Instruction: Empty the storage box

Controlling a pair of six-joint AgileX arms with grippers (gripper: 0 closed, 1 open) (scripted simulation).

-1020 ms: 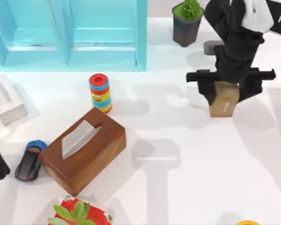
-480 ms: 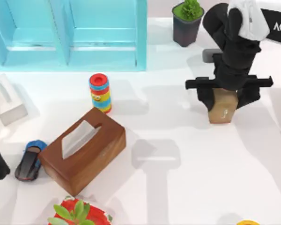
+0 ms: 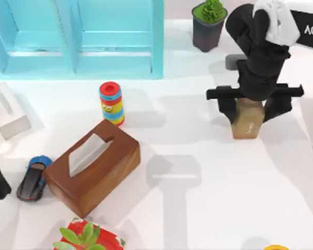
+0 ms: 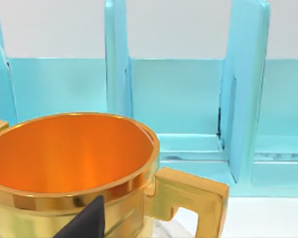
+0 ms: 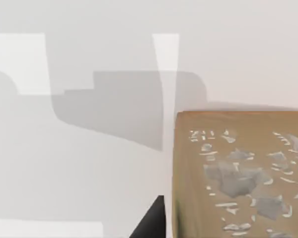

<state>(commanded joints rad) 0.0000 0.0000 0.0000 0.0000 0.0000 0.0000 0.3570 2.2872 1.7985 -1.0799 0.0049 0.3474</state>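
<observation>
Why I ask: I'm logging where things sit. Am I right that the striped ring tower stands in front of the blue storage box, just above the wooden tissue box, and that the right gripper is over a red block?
Not quite. The block under the right gripper is tan, not red, as the top view shows. The ring tower does stand in front of the storage box, just above the wooden tissue box.

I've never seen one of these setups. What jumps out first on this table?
Most striking is the right arm's black end effector at the table's right, set over an upright tan wooden block. Along the far left edge stands a big turquoise open-fronted storage box, and nearer the front left lies a brown wooden tissue box. The left wrist view shows a shiny gold mug with an orange inside before that box.
</observation>
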